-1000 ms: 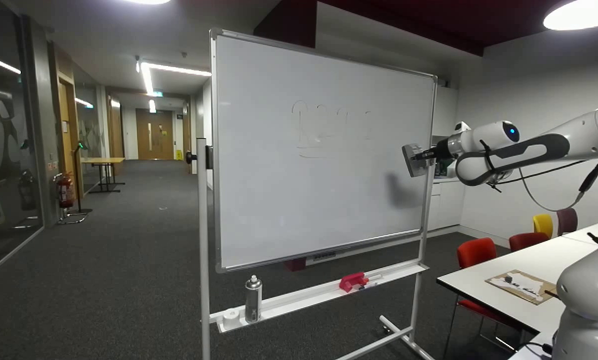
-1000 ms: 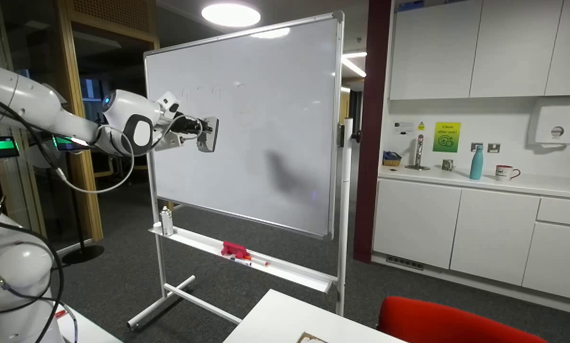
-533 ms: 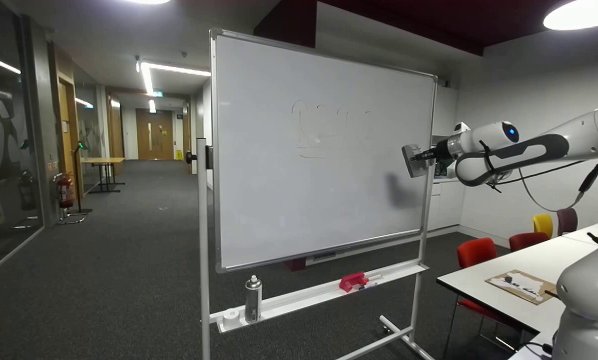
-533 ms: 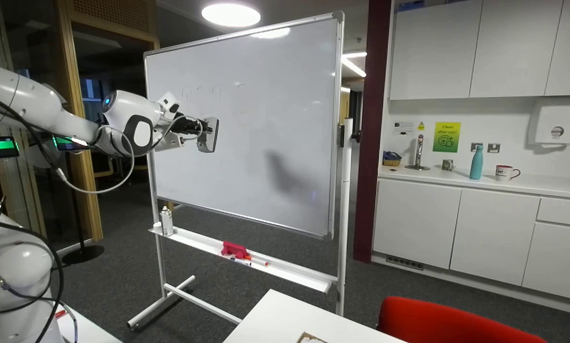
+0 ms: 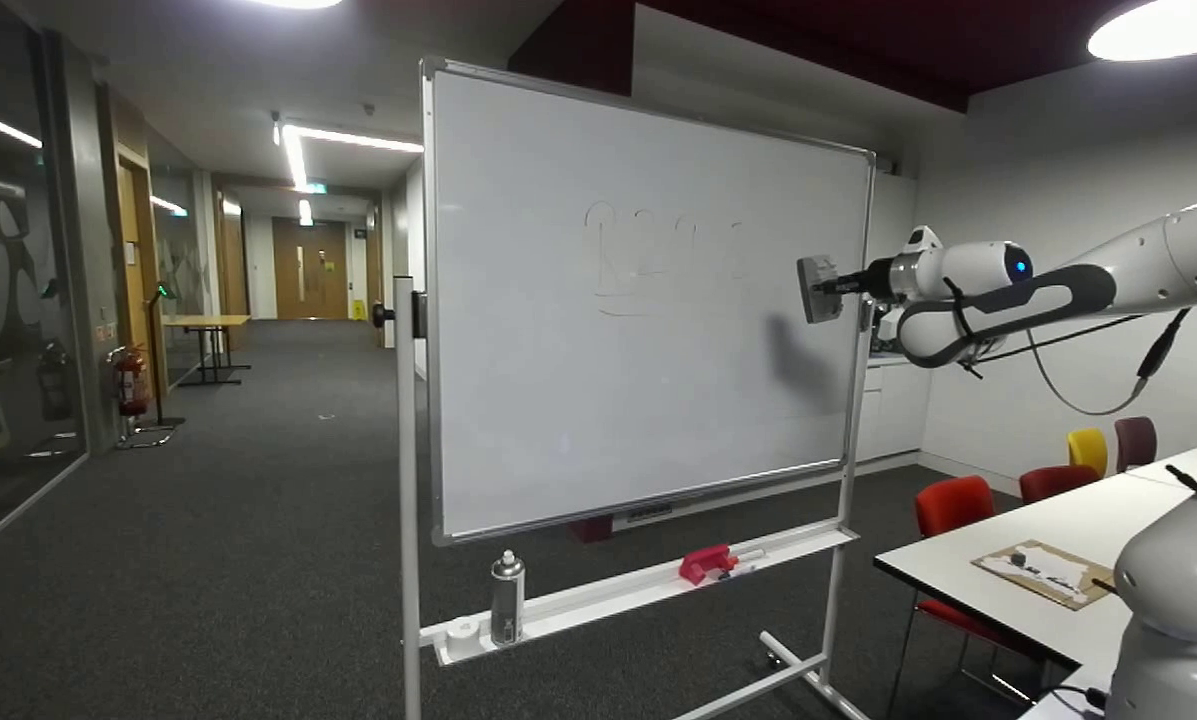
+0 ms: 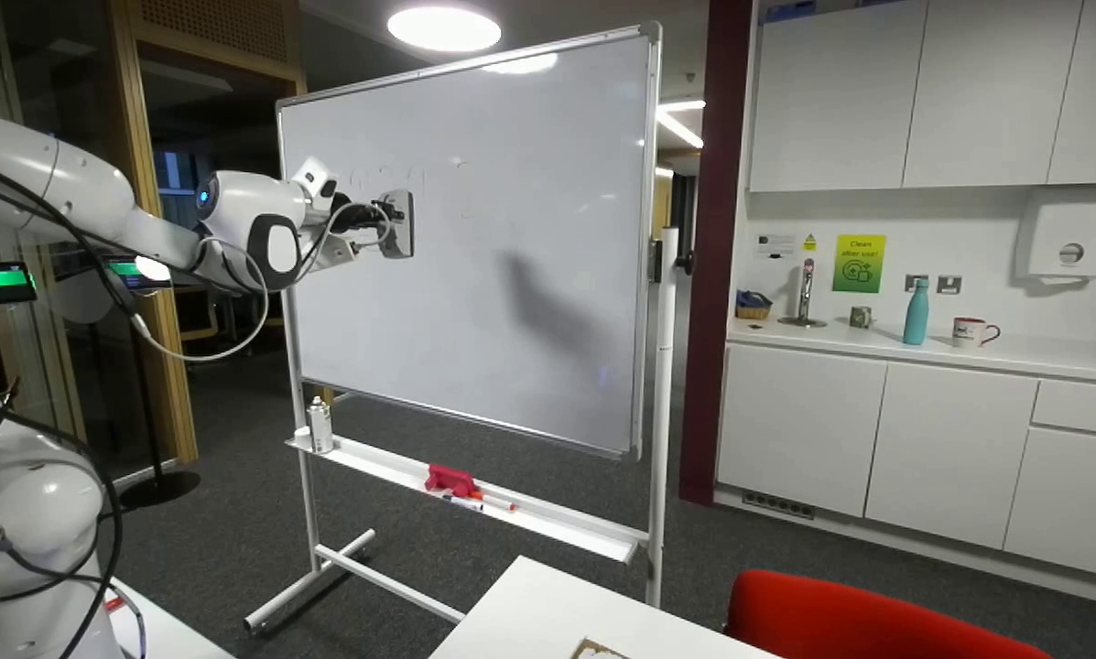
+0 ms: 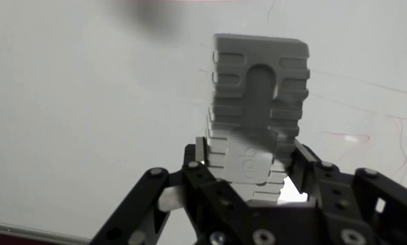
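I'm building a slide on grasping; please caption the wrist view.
Gripper closed on a grey ridged eraser, with faint red strokes on the whiteboard behind.

In both exterior views the gripper and its eraser rose in front of the board; the shadow there climbed too; the arm shifted slightly; its hanging cable moved along.
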Controlling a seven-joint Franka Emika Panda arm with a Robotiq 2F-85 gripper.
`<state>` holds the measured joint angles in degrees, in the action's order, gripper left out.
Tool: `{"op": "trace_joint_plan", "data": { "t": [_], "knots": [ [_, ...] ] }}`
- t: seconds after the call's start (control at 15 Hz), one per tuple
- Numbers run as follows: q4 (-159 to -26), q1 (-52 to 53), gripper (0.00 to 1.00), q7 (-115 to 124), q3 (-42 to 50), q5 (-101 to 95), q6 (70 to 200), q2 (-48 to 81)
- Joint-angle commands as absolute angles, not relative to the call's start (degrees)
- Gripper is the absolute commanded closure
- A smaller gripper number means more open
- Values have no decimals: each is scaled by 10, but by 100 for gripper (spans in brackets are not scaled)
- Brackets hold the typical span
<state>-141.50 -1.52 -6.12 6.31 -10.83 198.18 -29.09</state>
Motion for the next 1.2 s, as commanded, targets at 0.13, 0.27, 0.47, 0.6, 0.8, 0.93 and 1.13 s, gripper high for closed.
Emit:
{"op": "trace_joint_plan", "data": {
  "t": [0.13, 0.27, 0.47, 0.6, 0.8, 0.93, 1.13],
  "knots": [
    [-1292, -26, 66, -66, 41, -92, 1977, -258],
    [-1266, -43, 66, -60, 29, -85, 1987, -240],
    [-1238, -75, 66, -62, 9, -76, 1940, -227],
    [-1224, -99, 66, -62, -8, -81, 1896, -223],
    [-1213, -120, 66, -55, -30, -93, 1832, -233],
    [-1201, -144, 66, -52, -51, -103, 1821, -233],
    [-1174, -183, 66, -46, -86, -109, 1795, -223]
  ]
}}
